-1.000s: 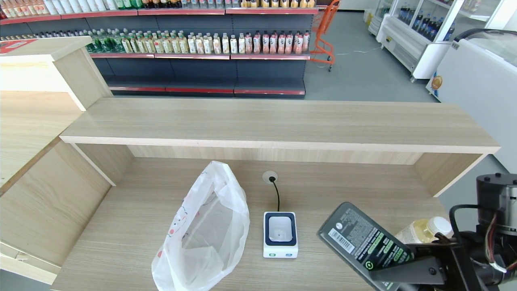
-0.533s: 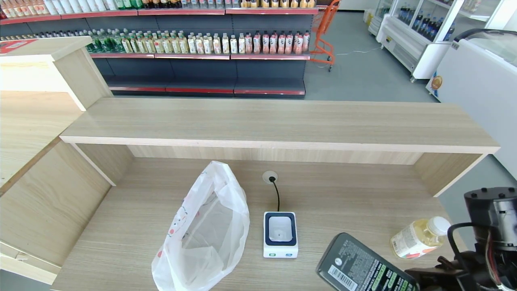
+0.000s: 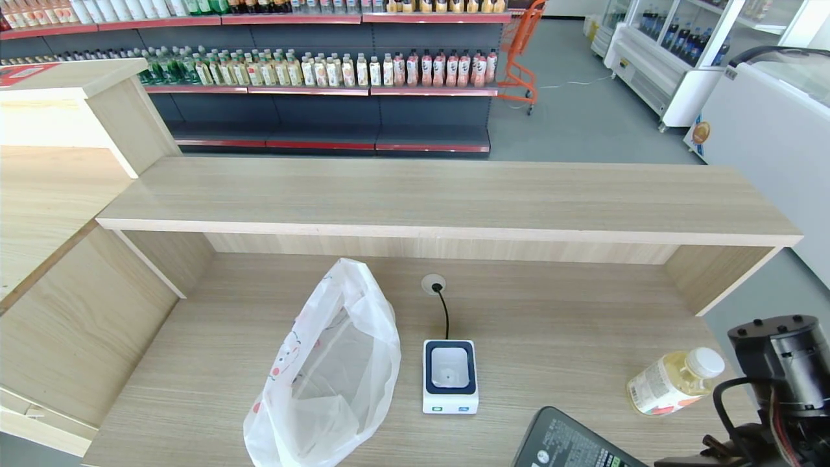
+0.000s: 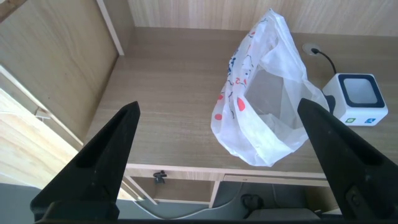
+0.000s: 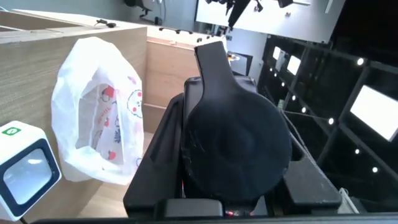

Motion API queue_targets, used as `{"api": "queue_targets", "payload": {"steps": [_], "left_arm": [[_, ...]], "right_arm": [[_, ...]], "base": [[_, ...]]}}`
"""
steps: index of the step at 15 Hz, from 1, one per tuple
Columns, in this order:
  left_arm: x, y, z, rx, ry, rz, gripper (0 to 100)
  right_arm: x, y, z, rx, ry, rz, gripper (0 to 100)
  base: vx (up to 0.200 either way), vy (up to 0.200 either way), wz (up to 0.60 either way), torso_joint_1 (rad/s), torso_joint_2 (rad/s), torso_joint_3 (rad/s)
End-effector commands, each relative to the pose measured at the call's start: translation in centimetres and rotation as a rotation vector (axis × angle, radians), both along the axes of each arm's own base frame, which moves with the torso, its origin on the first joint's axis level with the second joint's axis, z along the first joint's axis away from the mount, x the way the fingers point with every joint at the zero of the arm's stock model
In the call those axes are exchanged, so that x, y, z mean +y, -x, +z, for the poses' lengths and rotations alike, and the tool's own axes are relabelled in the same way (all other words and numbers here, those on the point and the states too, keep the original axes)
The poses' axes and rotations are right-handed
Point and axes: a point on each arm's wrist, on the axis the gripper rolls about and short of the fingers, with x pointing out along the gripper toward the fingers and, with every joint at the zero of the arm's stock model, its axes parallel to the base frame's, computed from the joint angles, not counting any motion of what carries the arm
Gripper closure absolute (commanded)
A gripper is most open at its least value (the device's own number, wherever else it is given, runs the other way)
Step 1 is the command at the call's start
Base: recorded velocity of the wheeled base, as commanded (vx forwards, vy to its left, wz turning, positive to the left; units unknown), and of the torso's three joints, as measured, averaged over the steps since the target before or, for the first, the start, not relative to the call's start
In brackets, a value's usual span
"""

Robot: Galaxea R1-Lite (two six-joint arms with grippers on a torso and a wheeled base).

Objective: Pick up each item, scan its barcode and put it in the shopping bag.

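Head view: on the wooden counter (image 3: 551,311) a white shopping bag (image 3: 324,370) stands open just beside the barcode scanner (image 3: 450,376), and a yellow drink bottle (image 3: 674,381) lies well to the right. The dark pump bottle sits low at the near edge, printed side up, its long axis slanting toward the right arm

Left wrist view: the left gripper (image 4: 219,112) is spread wide and empty, with the bag beyond it

Right wrist view: the right gripper (image 5: 233,186) clamps the pump bottle from both sides

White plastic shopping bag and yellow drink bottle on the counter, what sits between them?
The white box-shaped barcode scanner with a dark-rimmed window, in the head view.
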Motion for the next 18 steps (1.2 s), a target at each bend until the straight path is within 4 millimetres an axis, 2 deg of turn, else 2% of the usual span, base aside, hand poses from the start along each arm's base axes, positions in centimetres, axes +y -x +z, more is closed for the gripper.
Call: {"api": "queue_targets", "payload": {"steps": [1, 11, 13, 15, 16, 17, 18], "left_arm": [[0.0, 0.0, 0.0, -0.001, 0.0, 0.0, 0], [0.0, 0.0, 0.0, -0.001, 0.0, 0.0, 0], [0.0, 0.0, 0.0, -0.001, 0.0, 0.0, 0], [0.0, 0.0, 0.0, -0.001, 0.0, 0.0, 0], [0.0, 0.0, 0.0, -0.001, 0.0, 0.0, 0], [0.0, 0.0, 0.0, -0.001, 0.0, 0.0, 0], [0.0, 0.0, 0.0, -0.001, 0.0, 0.0, 0]], "right_arm": [[0.0, 0.0, -0.1, -0.033, -0.004, 0.009, 100], [0.1, -0.4, 0.1, 0.015, 0.004, -0.011, 100], [-0.2, -0.7, 1.0, 0.163, 0.01, -0.078, 100], [-3.5, -0.9, 1.8, 0.567, 0.013, -0.418, 100], [-4.2, -1.1, 2.2, 0.634, -0.005, -0.485, 100], [-6.0, -1.5, 3.1, 0.768, -0.065, -0.639, 100], [-6.1, -1.3, 2.9, 0.965, -0.082, -0.668, 100]], "base": [[0.0, 0.0, 0.0, 0.0, 0.0, 0.0], [0.0, 0.0, 0.0, 0.0, 0.0, 0.0], [0.0, 0.0, 0.0, 0.0, 0.0, 0.0], [0.0, 0.0, 0.0, 0.0, 0.0, 0.0], [0.0, 0.0, 0.0, 0.0, 0.0, 0.0], [0.0, 0.0, 0.0, 0.0, 0.0, 0.0], [0.0, 0.0, 0.0, 0.0, 0.0, 0.0]]}}
